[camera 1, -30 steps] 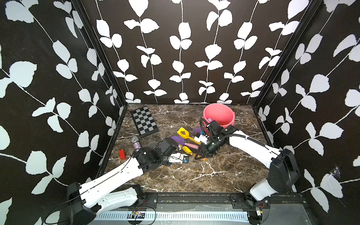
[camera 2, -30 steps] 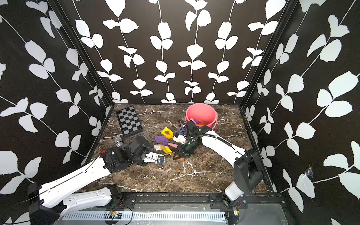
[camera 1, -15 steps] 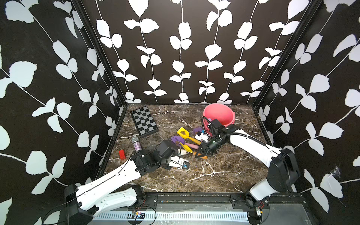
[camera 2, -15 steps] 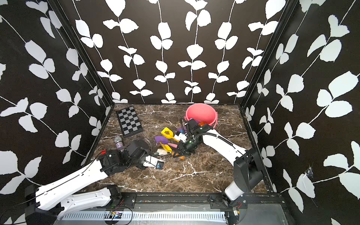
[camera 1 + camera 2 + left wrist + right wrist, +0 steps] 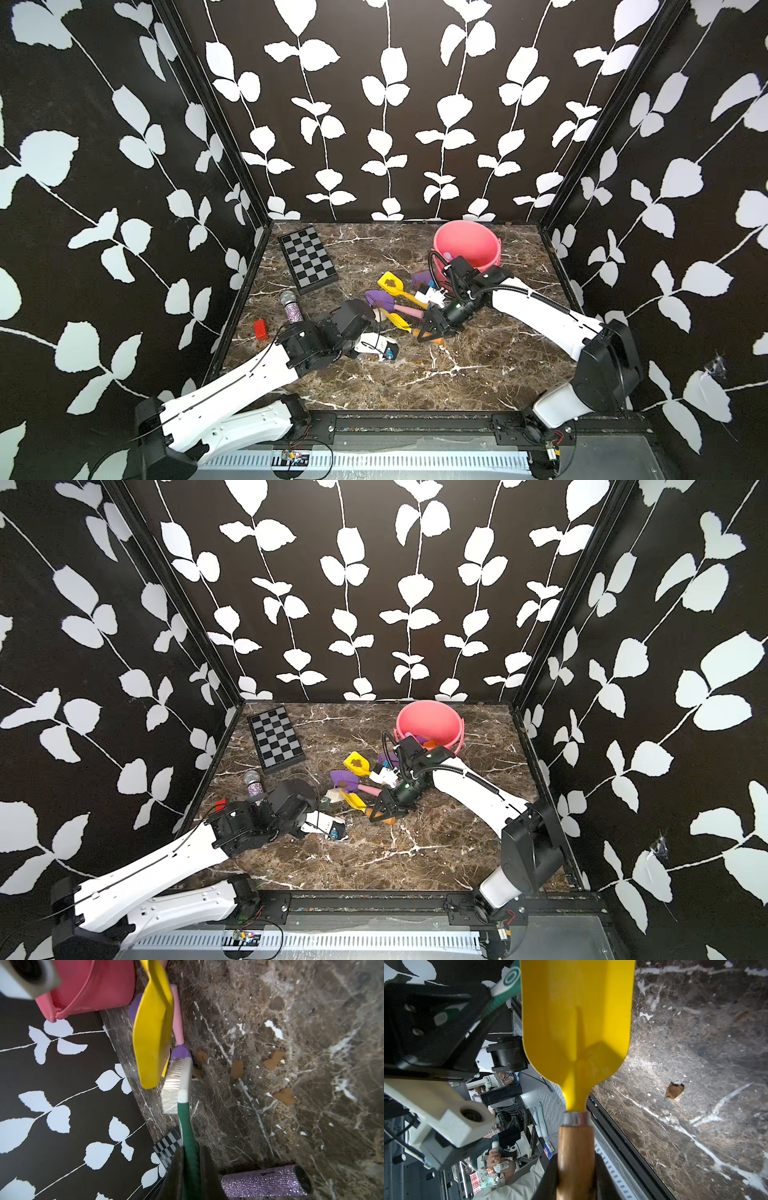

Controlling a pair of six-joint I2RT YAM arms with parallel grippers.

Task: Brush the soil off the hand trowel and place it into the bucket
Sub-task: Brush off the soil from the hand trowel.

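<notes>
My right gripper (image 5: 576, 1167) (image 5: 430, 330) is shut on the wooden handle of the hand trowel (image 5: 577, 1012), whose yellow blade (image 5: 397, 320) points toward the left arm. No soil shows on the blade faces in either wrist view. My left gripper (image 5: 192, 1159) is shut on the green handle of a white-bristled brush (image 5: 178, 1082), and the bristles are just clear of the blade (image 5: 152, 1032). Brown soil clumps (image 5: 236, 1068) (image 5: 675, 1089) lie on the marble floor. The pink bucket (image 5: 469, 239) (image 5: 428, 721) stands at the back right, behind the right arm.
A purple trowel with a pink handle (image 5: 380, 299) and a soiled yellow spade (image 5: 390, 284) lie between the trowel and the bucket. At the left are a checkerboard (image 5: 307, 262), a glittery microphone (image 5: 291, 305) (image 5: 264, 1182) and a red block (image 5: 260, 329).
The left arm has turned slightly with the brush. The right arm and the trowel have barely moved. Both grips are unchanged.
</notes>
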